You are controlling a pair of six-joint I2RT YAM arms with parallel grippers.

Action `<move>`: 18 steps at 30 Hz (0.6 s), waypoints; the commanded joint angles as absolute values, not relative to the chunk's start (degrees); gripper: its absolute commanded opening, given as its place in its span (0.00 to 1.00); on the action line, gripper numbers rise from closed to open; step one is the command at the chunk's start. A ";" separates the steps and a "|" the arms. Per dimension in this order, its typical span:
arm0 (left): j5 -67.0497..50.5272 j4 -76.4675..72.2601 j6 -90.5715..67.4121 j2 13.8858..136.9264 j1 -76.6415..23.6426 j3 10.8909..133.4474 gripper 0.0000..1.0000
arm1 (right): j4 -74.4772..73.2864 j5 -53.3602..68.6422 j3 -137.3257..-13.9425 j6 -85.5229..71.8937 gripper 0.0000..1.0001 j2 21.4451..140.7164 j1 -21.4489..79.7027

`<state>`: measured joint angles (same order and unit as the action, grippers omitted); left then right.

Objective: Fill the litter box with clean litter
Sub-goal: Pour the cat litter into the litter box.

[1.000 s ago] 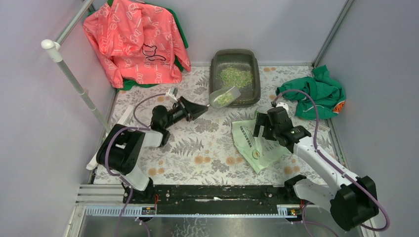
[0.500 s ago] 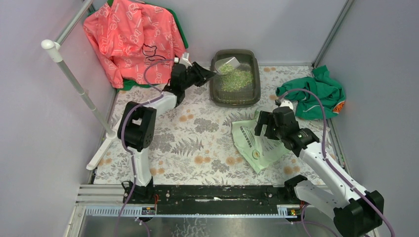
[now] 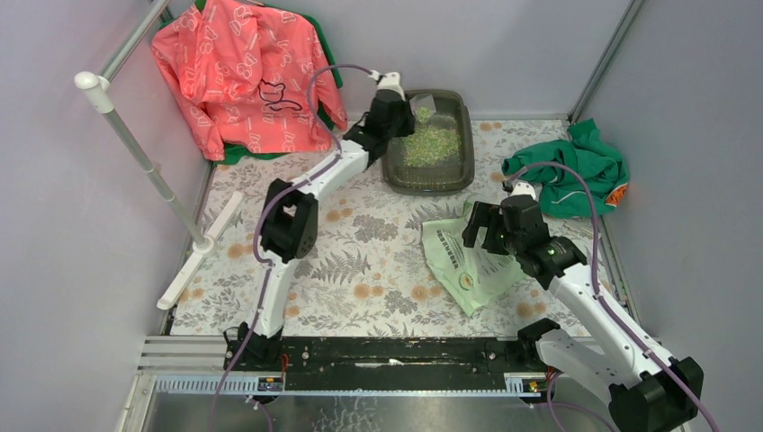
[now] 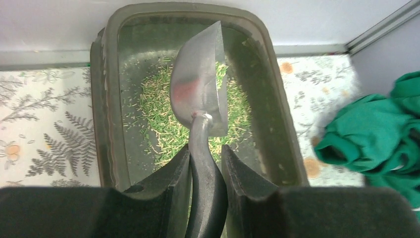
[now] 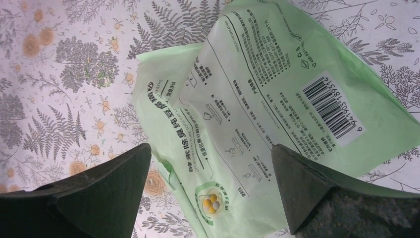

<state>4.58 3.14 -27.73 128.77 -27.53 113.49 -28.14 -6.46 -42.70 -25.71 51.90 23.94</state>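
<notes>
fern-printed cloth covers the table (image 3: 360, 270). nearest the bases, the right gripper (image 5: 210, 151) hangs over the flat green bag (image 5: 277, 89), fingers spread wide, holding nothing. farther back, the left gripper (image 4: 205, 158) is clamped on the handle of the grey scoop (image 4: 198, 94), whose bowl points straight ahead of the fingers, along the long axis of the litter box (image 4: 101, 99) by the far wall. the clean litter (image 4: 158, 119) lies thinly on the box floor under the bowl. the left arm is much the nearer, and tipping the scoop seems the step in hand.
</notes>
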 commanded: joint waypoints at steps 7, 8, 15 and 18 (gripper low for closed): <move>35.02 6.05 2.81 133.38 -37.15 121.52 0.00 | -26.74 -4.48 -42.88 -25.34 1.00 49.84 23.73; 37.00 4.18 5.80 133.34 -38.11 120.69 0.00 | -26.55 -4.36 -42.69 -25.39 1.00 49.91 23.73; 50.73 -21.51 36.72 130.68 -45.67 107.89 0.00 | -24.88 -2.58 -41.58 -25.83 1.00 50.45 23.73; 50.90 -30.23 47.82 129.21 -47.23 102.19 0.00 | -24.79 -1.95 -41.44 -26.19 1.00 50.07 23.73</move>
<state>43.62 -9.80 26.04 133.21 -45.06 107.33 -27.09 -3.57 -41.54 -25.80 50.63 23.94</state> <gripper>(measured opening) 0.323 0.995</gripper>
